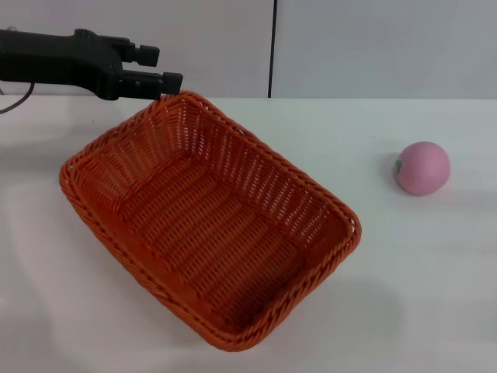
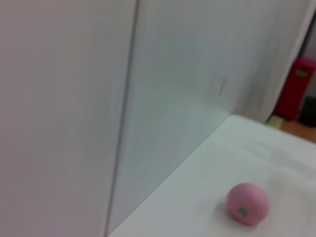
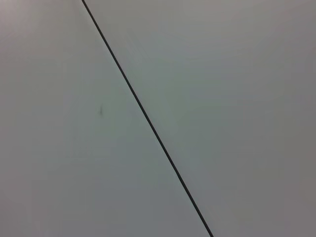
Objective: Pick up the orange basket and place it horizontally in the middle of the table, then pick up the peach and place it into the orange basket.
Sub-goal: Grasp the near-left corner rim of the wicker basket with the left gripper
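Orange basket is seen in the head view resting on the white desk, set diagonally: one rounded corner points toward the far left, the opposite corner toward the near right. Its open top faces up, and the woven floor and sloping open-weave sides are shown bare inside. The braided rim runs unbroken around all four sides.

The left hand is held at the far left corner of the basket, reaching in from the left edge of the view on a dark arm. Its two black fingers are stretched toward the right, one above the other, with a narrow gap visible between them and nothing gripped there. The lower fingertip is placed just above the rim at that corner; whether it touches the weave cannot be told.

The peach lies on the desk to the right of the basket, well apart from it, with its small green mark turned toward the left. In the left wrist view the peach is seen again, alone on the white surface beside a pale wall.

The right hand is not shown in any view; only a grey panel crossed by a thin dark seam is recorded by the right wrist camera.
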`<state>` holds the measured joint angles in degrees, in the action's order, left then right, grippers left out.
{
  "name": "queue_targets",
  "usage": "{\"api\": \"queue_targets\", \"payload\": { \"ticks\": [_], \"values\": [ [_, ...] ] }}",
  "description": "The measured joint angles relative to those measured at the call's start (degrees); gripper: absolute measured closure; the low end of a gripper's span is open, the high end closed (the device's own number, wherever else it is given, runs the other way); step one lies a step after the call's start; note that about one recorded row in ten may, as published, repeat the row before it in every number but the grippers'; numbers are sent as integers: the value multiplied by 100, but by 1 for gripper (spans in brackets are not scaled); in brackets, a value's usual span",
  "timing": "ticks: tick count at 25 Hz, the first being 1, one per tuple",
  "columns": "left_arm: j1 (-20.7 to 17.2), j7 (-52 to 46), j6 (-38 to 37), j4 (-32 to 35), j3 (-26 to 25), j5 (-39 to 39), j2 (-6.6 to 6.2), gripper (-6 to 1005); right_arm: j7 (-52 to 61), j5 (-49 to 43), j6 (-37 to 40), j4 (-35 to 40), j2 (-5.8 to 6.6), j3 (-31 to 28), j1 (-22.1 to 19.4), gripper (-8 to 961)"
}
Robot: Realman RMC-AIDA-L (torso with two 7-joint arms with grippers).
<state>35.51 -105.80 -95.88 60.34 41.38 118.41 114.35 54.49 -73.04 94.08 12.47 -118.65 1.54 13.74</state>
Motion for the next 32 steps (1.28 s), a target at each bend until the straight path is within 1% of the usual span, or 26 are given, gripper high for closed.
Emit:
{"api": "queue_targets", "payload": {
  "ticks": [2, 3, 5, 8, 10, 14, 15, 17, 18, 19, 23, 24, 29, 32],
  "values": [
    [121, -130, 260, 83, 36, 380, 68, 305, 0, 0, 9, 0, 1, -4, -6, 316],
    [121, -130, 260, 83, 36, 380, 68, 305, 0, 0, 18, 0, 2, -14, -11, 316],
    [185, -179, 463, 86, 38, 669, 114, 305, 6, 0, 20, 1, -1, -27, -18, 316],
    [185, -179, 463, 86, 38, 669, 114, 305, 8, 0, 19, 1, -3, -15, -17, 316],
    [252, -296, 800, 54, 39, 1078, 153, 305, 10, 0, 9, 1, -2, -6, -3, 316],
    [258, -300, 902, 39, 44, 1225, 188, 304, 11, 0, -7, 1, -2, -5, 16, 316],
    [261, -300, 1030, 31, 45, 1460, 263, 304, 12, 0, -15, -2, -1, -4, 27, 316],
    [265, -301, 1137, 16, 45, 1693, 318, 304, 14, 0, -21, -11, 0, -14, 33, 316],
    [265, -301, 1137, 16, 45, 1693, 318, 304, 14, 0, -21, -11, 0, -14, 33, 316],
    [268, -301, 1232, -59, 51, 1865, 343, 304, 15, 0, -32, -14, 0, -21, 33, 316],
    [268, -301, 1265, -174, 54, 1899, 337, 304, 17, 0, -47, -17, 0, -30, 33, 317],
    [272, -301, 1388, -273, 54, 1987, 335, 304, 18, 0, -69, -18, 0, -23, 40, 317],
    [272, -301, 1452, -319, 54, 2005, 340, 304, 18, 0, -109, -17, 0, -7, 53, 317],
    [276, -298, 1595, -476, 129, 2015, 334, 304, 18, 0, -128, -17, 0, -5, 58, 317]
  ]
}}
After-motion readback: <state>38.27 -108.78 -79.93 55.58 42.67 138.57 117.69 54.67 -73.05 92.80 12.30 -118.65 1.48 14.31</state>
